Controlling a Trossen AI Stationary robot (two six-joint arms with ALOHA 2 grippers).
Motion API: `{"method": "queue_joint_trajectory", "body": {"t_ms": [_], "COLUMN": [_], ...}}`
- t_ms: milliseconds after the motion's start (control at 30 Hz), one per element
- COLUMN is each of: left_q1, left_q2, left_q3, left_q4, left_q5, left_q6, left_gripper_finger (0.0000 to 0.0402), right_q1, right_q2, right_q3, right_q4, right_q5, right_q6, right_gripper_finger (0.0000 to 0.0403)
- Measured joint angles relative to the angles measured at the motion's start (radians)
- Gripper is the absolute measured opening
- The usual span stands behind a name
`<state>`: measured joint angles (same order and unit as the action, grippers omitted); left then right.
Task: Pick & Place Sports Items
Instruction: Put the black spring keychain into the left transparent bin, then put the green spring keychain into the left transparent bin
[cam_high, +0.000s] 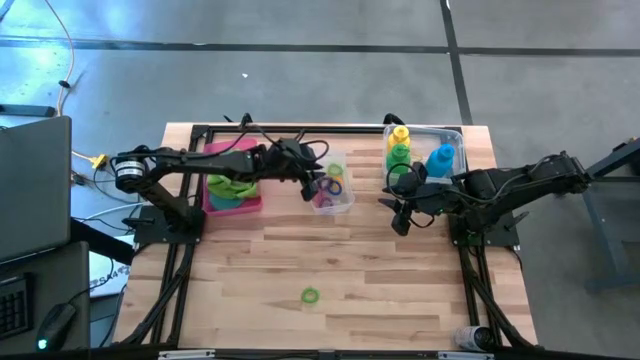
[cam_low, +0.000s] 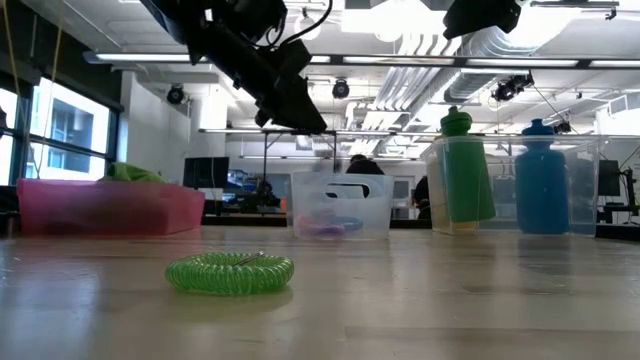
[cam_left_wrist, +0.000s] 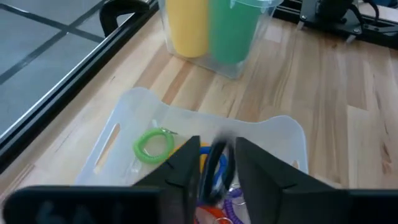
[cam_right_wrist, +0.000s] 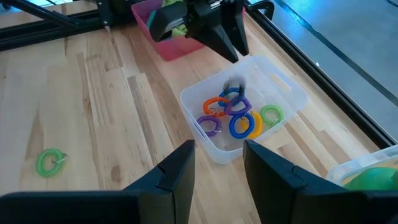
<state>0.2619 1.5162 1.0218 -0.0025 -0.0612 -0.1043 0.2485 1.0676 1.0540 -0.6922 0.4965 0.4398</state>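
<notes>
Progress: we see most rings (cam_right_wrist: 230, 115) in small clear box (cam_right_wrist: 283, 93) | left gripper (cam_high: 318, 186) above it, fingers parting, dark ring dropping free | bottles (cam_high: 400, 150) boxed | green ring (cam_high: 311, 295) left on surface (cam_high: 400, 290) | right gripper (cam_high: 398, 212) part-open, empty

Apart from large printed letters on the white sheet beside the laptop, no legible text, labels, brand marks, numbers or signs in any view. Checked the bottles, the clear boxes, the pink tray, the arms and the room behind the tabletop: nothing can be read on them.
</notes>
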Motion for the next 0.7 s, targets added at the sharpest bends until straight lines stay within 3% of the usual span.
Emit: {"method": "queue_joint_trajectory", "body": {"t_ms": [267,700], "left_q1": [0.005,-0.005], "left_q2": [0.0,0.0], "left_q3": [0.0,0.0], "left_q4": [0.0,0.004], "left_q5": [0.0,0.021], "left_q6": [-0.024,-0.086], "left_gripper_finger": [0.0158,0.0165], "right_q1": [0.0,0.0], "right_q2": [0.0,0.0], "right_q3": [0.0,0.0], "right_q4": [0.0,0.0], "right_q5": [0.0,0.002], "right_q6": [-0.002,-0.053], "right_gripper_finger": [0.0128,0.0128]}}
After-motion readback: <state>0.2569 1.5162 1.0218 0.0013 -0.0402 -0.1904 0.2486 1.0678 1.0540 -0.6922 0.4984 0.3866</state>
